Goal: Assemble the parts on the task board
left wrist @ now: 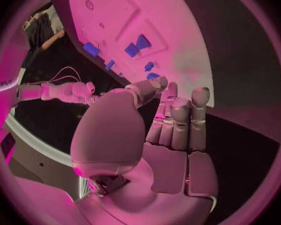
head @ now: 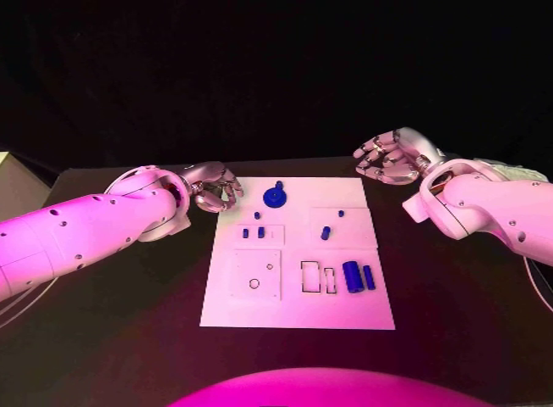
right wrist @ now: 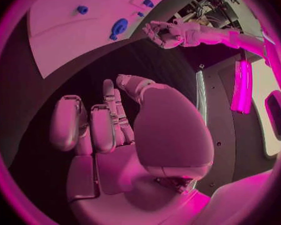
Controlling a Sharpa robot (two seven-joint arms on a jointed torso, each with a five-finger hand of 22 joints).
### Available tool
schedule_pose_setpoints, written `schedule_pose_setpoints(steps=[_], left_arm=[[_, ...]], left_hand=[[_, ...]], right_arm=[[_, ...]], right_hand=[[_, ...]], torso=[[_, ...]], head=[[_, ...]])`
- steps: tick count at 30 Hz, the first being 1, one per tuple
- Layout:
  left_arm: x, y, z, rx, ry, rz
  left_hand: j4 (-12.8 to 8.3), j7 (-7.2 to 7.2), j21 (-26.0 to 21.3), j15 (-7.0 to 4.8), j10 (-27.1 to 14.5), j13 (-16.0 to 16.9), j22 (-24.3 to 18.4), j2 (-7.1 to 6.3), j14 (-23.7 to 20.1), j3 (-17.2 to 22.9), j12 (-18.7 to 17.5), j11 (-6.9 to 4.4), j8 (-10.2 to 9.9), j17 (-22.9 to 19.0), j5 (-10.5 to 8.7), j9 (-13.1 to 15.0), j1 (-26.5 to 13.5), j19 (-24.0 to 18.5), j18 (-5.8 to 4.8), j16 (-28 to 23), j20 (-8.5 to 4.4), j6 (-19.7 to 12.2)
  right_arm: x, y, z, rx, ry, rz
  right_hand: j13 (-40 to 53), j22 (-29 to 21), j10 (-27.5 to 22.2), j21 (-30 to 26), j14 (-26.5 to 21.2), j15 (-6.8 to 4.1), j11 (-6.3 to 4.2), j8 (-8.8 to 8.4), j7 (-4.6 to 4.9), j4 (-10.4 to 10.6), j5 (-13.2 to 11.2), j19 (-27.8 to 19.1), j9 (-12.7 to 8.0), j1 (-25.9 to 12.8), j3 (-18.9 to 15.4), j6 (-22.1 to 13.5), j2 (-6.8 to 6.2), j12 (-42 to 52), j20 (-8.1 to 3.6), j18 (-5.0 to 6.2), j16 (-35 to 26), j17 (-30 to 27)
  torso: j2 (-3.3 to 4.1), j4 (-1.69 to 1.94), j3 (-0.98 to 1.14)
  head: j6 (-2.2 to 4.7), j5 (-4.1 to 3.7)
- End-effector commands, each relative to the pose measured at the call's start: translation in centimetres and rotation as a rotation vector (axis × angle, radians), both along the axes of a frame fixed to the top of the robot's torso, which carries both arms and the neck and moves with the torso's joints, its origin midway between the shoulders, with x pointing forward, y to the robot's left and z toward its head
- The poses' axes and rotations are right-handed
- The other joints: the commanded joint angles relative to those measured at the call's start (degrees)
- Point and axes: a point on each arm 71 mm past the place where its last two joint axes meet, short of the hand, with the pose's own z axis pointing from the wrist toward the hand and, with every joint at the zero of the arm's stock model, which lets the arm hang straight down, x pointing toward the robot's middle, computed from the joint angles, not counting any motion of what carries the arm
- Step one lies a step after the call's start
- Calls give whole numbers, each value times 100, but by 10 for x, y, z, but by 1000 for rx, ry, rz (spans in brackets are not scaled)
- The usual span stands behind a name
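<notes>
The white task board (head: 298, 292) lies in the middle of the black table. On it a round blue disc (head: 274, 197) stands near the far edge, several small blue pieces (head: 260, 231) sit in the middle rows, and two blue cylinders (head: 360, 276) lie at the right. My left hand (head: 212, 186) hovers by the board's far left corner, fingers loosely apart and holding nothing. My right hand (head: 393, 157) hangs off the far right corner, fingers slightly bent and holding nothing. The left wrist view shows my left hand (left wrist: 168, 130) before the board (left wrist: 178, 30); the right wrist view shows my right hand (right wrist: 115, 130) and the disc (right wrist: 120, 26).
Bare black table (head: 118, 322) surrounds the board on all sides. A square inset plate (head: 256, 274) and two rectangular slots (head: 315, 276) mark the board's near half. A pale box edge (head: 8, 182) stands at the far left of the table.
</notes>
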Motion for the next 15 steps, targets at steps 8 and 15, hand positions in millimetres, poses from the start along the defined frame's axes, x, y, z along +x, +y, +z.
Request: schedule_pose_setpoints(steps=[8,15], left_arm=[[-14,10,20,-699,211,45],[-24,14,28,-900,259,38]], left_hand=[[257,55,-1173,160,-304,-41,-880,-76,-1443,-335,3,96,76,-1602,-4,-94,-275,-1030,133,-1450,167,-13],[439,62,-2775,329,3,-435,-1909,-33,-1739,-587,-446,166,252,-2490,-6,-124,-143,-1295,112,-3392,408,23]], right_arm=[[-19,15,-15,-407,-32,187],[-27,26,-25,-590,-54,212]], right_hand=[[-174,166,13,83,149,-5,28,-63,-16,-59,-79,49,-20,-79,-30,99,-89,-253,22,-83,32,2],[-306,175,-7,75,138,1,34,-105,-38,-77,-209,40,-37,-146,-52,126,-131,-424,34,-81,18,-29]], torso=[[16,-17,-25],[0,-5,-27]], head=[[126,-255],[147,-347]])
